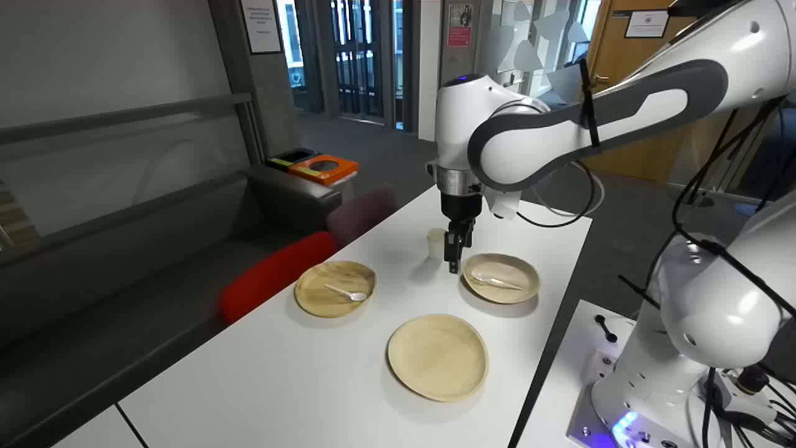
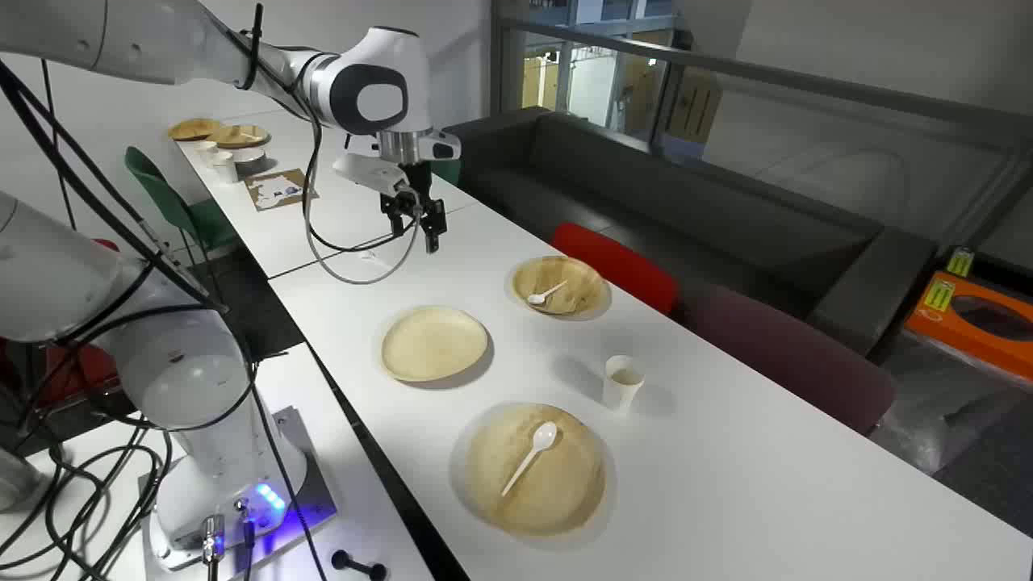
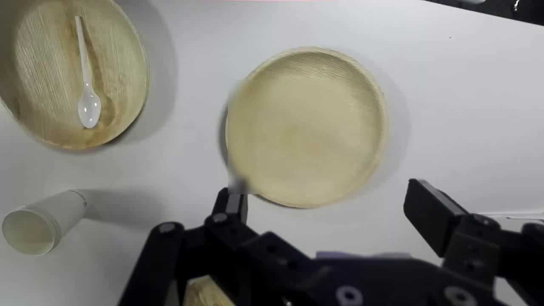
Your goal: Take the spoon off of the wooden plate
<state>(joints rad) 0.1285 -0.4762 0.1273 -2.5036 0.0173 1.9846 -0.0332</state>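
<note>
- Pale whitish plastic-looking spoon (image 3: 89,97): lies inside the round light-wood dish (image 3: 125,72) with raised rim and greyish-tan inside, not yet lifted
- Black two-fingered gripper (image 3: 325,189): jaws spread well apart, holding nothing, raised above the white worktop (image 1: 280,373)
- Risk, grip: handle thin and low-lying; jaws may skim over it or press into the dish
- Risk, rim: a jaw coming down outside the edge could pinch the dish and carry it along; if light, it may slide or tip
- Risk, mix-up: second small white spoon (image 2: 539,298), in the wooden dish (image 2: 585,289) with a yellowish inside, could be taken by mistake
- Risk, path: pale tapered cup (image 3: 46,223) stands near the round dish; a low sweep could topple it
</note>
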